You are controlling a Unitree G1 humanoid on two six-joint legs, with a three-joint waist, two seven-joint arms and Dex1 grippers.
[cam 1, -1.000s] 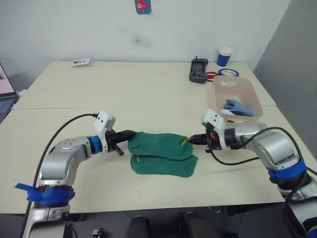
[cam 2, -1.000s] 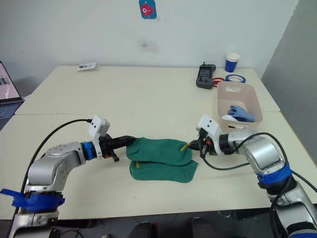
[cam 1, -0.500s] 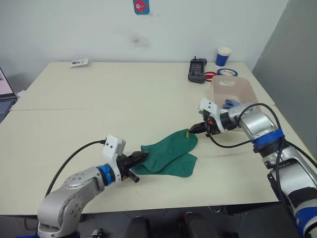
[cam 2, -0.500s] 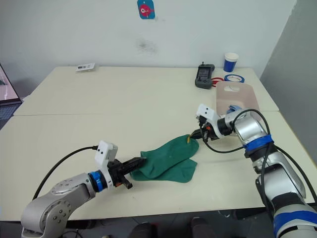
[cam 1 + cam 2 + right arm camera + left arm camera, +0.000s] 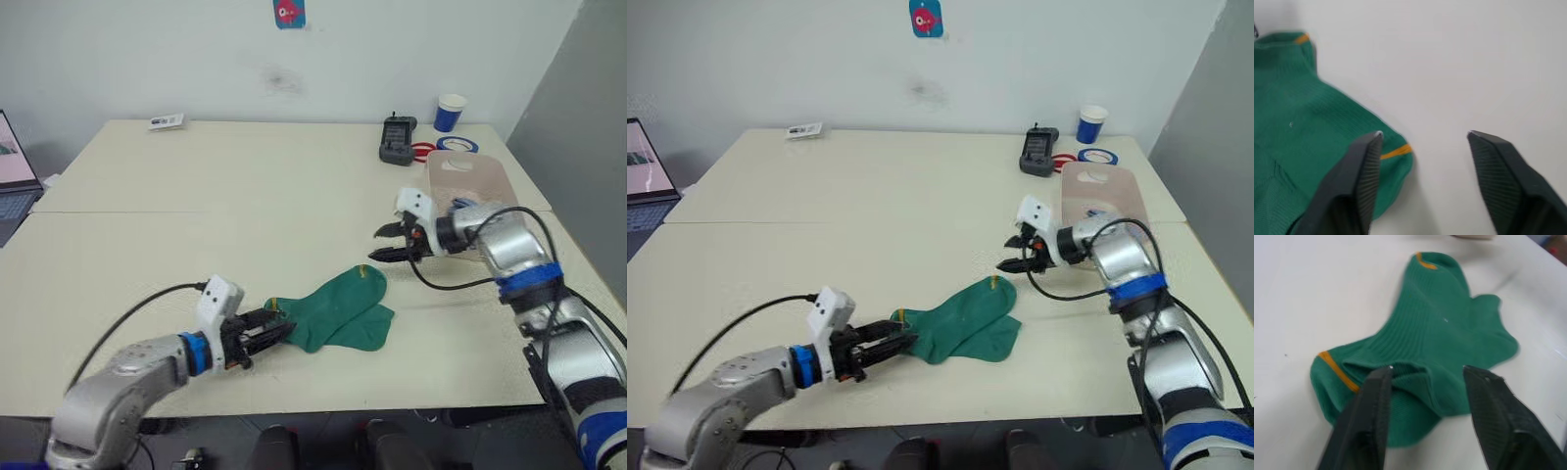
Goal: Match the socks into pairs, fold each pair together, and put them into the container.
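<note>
Left eye view shows the dark green pair [image 5: 338, 311] lying limp on the worktop [image 5: 196, 215]; soft and light, it is best pinched at a cuff. Left gripper [image 5: 1425, 377] straddles one cuff with jaws apart, right gripper [image 5: 377, 245] hangs jaws apart just beyond the other. Wrist views resolve the yellow marks; the head views add the container [image 5: 468, 186], well apart.

Green socks [image 5: 967, 320] flat on table [image 5: 872, 215]; left end effector [image 5: 905, 340] apparently touching.
</note>
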